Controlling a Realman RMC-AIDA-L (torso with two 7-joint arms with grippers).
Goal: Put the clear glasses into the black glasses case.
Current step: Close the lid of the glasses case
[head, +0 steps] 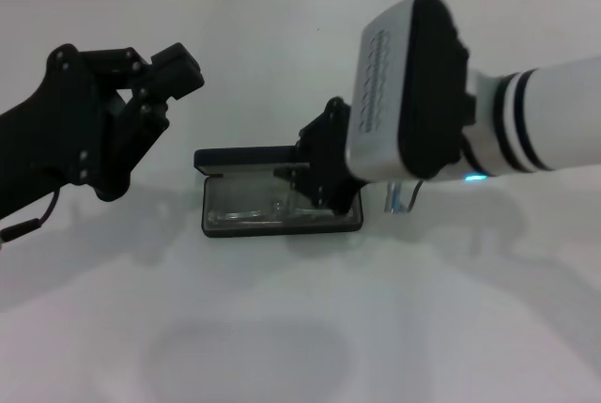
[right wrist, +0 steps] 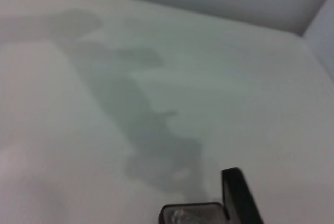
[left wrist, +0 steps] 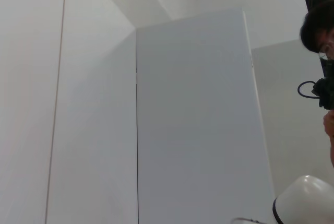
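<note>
Clear glasses (head: 252, 206) already inside open black glasses case (head: 282, 227); lid unshut. Right gripper (head: 315, 187) over case, finger state indiscernible. Left gripper (head: 174, 74) idle left of case, nearly closed.

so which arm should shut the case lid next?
Probably the right. Its gripper is right at the open glasses case, where the clear glasses lie in the tray. The left gripper hangs raised, off to the case's left.

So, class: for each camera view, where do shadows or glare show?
Head view: soft arm shadows on the white table, and glare on the clear glasses in the black glasses case. Right wrist view: one dark gripper-shaped shadow. Left wrist view: soft shadows on the wall panels.
</note>
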